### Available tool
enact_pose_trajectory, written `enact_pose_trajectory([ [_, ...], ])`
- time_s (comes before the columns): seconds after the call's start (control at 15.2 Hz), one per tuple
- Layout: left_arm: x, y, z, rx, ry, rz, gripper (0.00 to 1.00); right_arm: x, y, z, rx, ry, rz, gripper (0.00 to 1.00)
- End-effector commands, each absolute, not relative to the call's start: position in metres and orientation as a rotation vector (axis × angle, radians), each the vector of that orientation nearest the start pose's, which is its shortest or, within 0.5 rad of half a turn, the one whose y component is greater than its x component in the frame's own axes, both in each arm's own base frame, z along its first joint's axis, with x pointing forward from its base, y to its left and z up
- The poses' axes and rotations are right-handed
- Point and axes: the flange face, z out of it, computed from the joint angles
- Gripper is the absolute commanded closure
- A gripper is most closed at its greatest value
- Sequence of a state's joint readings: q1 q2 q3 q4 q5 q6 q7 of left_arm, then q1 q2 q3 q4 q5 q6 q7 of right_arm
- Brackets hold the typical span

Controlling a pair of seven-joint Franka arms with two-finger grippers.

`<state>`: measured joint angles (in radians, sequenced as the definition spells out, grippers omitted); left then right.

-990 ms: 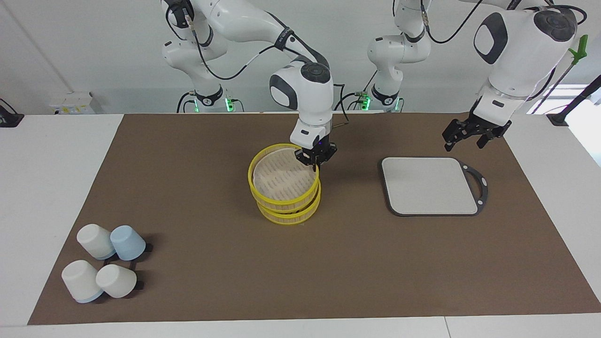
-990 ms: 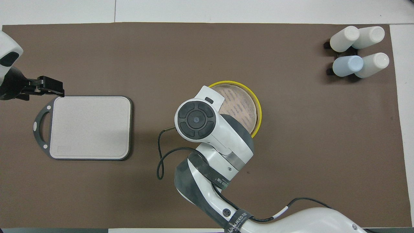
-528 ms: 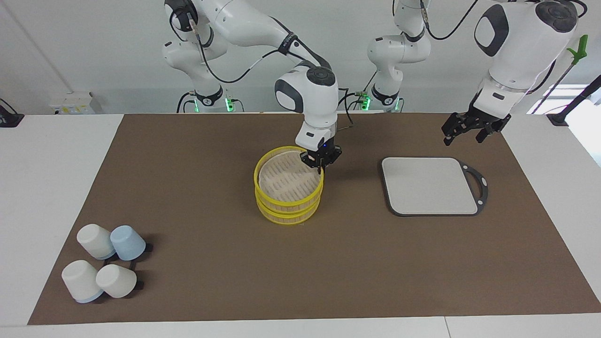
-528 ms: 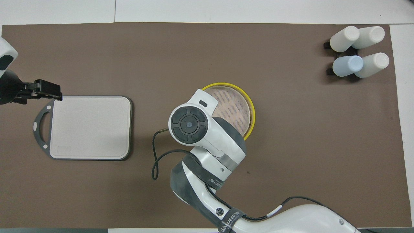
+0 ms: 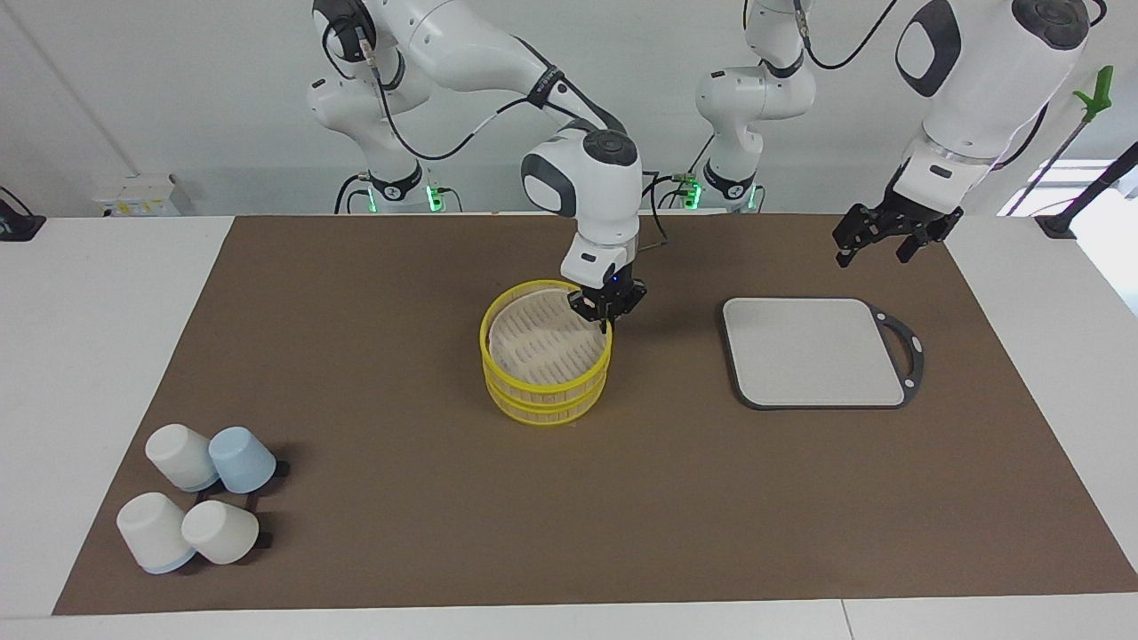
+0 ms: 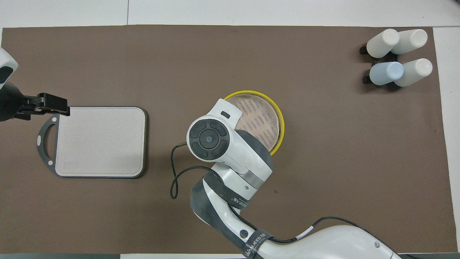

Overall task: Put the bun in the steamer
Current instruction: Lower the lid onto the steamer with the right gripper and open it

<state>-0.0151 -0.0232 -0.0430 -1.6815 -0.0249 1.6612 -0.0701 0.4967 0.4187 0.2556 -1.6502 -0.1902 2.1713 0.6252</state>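
Observation:
The steamer stands mid-table, its two yellow-rimmed tiers stacked in line; its pale slatted floor shows bare, also in the overhead view. My right gripper is shut on the upper tier's rim, on the side nearest the robots and toward the left arm's end. In the overhead view the right arm's wrist hides this gripper. My left gripper hangs open and empty in the air over the mat by the grey board's handle end. The bun is not in view.
A grey rectangular board with a dark handle lies toward the left arm's end. Several white and blue cups lie on a rack at the right arm's end, far from the robots.
My right gripper shifted the upper tier toward the left arm's end and set it in line on the lower tier. My left gripper barely moved.

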Motion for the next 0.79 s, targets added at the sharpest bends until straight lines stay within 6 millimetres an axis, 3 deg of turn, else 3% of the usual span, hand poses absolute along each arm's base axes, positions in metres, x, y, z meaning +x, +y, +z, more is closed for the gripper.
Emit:
enact_pose_trajectory([
  [0.0, 0.5438, -0.0300, 0.5944, -3.184, -0.014, 0.003, 0.00, 0.5163, 0.4456, 0.3831, -3.088, -0.294, -0.253, 1.00],
  [0.46, 0.5426, -0.0291, 0.5938, -3.183, -0.016, 0.015, 0.00, 0.5143, 0.4434, 0.3758, -3.082, -0.246, -0.253, 1.00],
  [0.59, 0.5432, -0.0283, 0.5931, -3.183, -0.018, 0.015, 0.00, 0.5185, 0.4397, 0.3781, -3.084, -0.232, -0.254, 0.72],
  [0.73, 0.5431, -0.0275, 0.5930, -3.183, -0.021, 0.018, 0.00, 0.5214, 0.4373, 0.3822, -3.085, -0.218, -0.250, 0.29],
])
